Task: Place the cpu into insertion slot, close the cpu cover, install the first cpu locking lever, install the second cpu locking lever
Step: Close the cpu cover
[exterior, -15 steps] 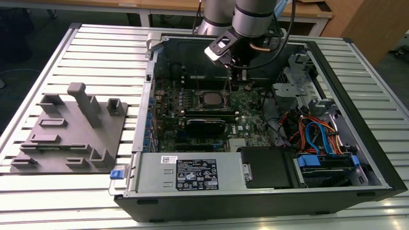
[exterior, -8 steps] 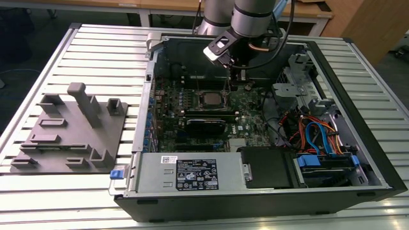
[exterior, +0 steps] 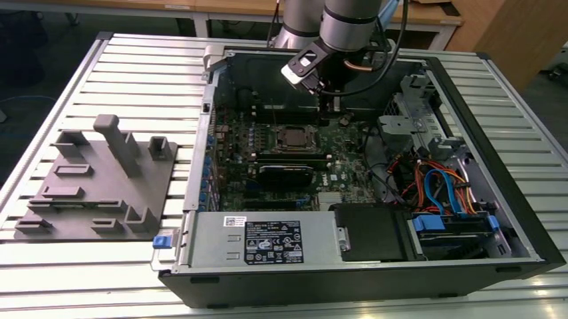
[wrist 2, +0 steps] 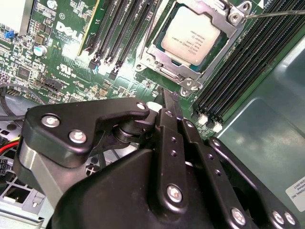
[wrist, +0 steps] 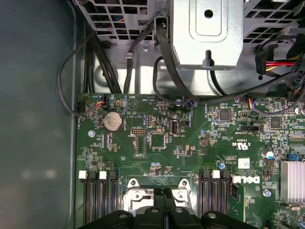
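Note:
The cpu [wrist 2: 190,40], a silver-topped square chip, lies in the insertion slot [exterior: 291,137] on the green board. The cpu cover [wrist 2: 223,51], a silver frame, lies down around the chip's edges. A thin locking lever [wrist 2: 274,13] runs out from the cover's screw corner. My gripper [wrist 2: 169,96] hovers a short way off the socket's corner, shut with nothing between its black fingers. In the exterior view the gripper [exterior: 326,109] hangs above the board just behind the socket. In the first wrist view its fingertips [wrist: 163,194] meet over the cover [wrist: 140,193].
Black memory slots [wrist 2: 248,62] flank the socket on both sides. Cables and a metal drive cage [wrist: 207,33] stand beyond the board's edge. In the exterior view a grey fixture plate [exterior: 98,179] lies on the table left of the case, with the power supply [exterior: 266,239] in front.

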### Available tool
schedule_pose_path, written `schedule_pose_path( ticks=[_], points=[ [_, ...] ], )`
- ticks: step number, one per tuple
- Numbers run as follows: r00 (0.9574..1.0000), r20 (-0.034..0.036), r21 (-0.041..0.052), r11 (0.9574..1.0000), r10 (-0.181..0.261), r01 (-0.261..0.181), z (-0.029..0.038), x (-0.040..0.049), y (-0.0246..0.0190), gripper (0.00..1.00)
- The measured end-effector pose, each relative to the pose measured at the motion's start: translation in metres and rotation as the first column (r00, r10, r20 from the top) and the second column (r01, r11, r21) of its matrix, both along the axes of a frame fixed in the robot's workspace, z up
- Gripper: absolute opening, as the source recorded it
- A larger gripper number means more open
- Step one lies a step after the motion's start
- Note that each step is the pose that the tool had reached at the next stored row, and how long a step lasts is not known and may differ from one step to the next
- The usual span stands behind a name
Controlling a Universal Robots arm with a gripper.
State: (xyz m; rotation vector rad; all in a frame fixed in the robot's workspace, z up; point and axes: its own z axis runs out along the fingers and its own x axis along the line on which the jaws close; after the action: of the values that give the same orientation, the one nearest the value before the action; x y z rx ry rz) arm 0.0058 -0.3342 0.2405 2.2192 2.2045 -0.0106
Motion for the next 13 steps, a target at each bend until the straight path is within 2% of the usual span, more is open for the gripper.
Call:
schedule_pose_path(
  ticks=[10, 13],
  points=[
    [1.0000, 0.0000, 0.0000, 1.0000, 0.000, 0.000, 0.0000, -0.0004, 0.0000, 0.10],
    [1.0000, 0.0001, 0.0007, 1.0000, 0.000, 0.000, -0.0008, -0.0049, 0.0001, 0.10]
  ],
)
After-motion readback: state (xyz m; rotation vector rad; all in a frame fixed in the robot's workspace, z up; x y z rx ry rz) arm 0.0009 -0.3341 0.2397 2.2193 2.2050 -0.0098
